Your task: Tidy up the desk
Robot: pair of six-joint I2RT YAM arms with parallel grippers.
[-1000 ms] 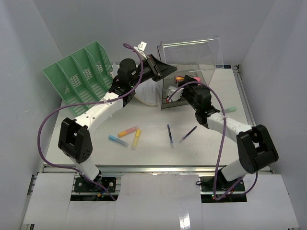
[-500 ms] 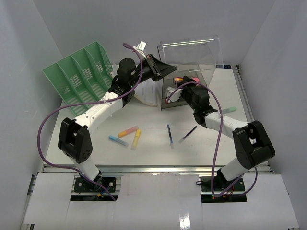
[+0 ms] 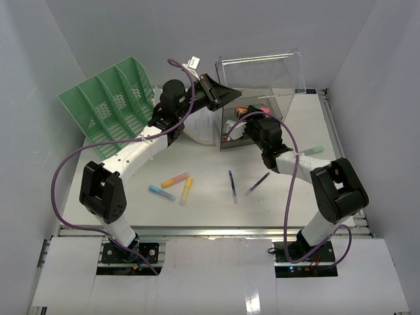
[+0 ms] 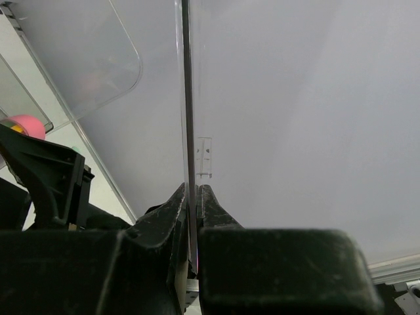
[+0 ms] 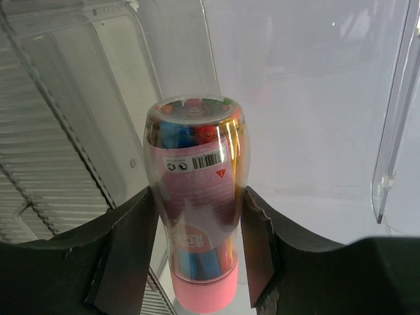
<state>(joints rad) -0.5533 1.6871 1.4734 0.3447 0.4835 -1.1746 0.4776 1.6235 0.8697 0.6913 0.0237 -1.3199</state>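
The white desk (image 3: 210,213) holds a clear plastic box (image 3: 262,82) at the back middle. My left gripper (image 3: 220,95) is shut on the thin edge of the box's raised clear lid (image 4: 186,118); the left wrist view shows both jaws (image 4: 192,191) pressed against that panel. My right gripper (image 3: 244,125) reaches into the box and is shut on a clear tube of coloured markers with a pink cap (image 5: 195,197), held between both fingers (image 5: 131,230). The box's ribbed clear wall (image 5: 39,164) lies left of the tube.
A green file rack (image 3: 108,105) leans at the back left. Orange (image 3: 175,180), blue (image 3: 161,192) and yellow (image 3: 187,190) highlighters, a dark pen (image 3: 231,186) and a purple pen (image 3: 257,183) lie mid-desk. A green highlighter (image 3: 311,151) lies at the right.
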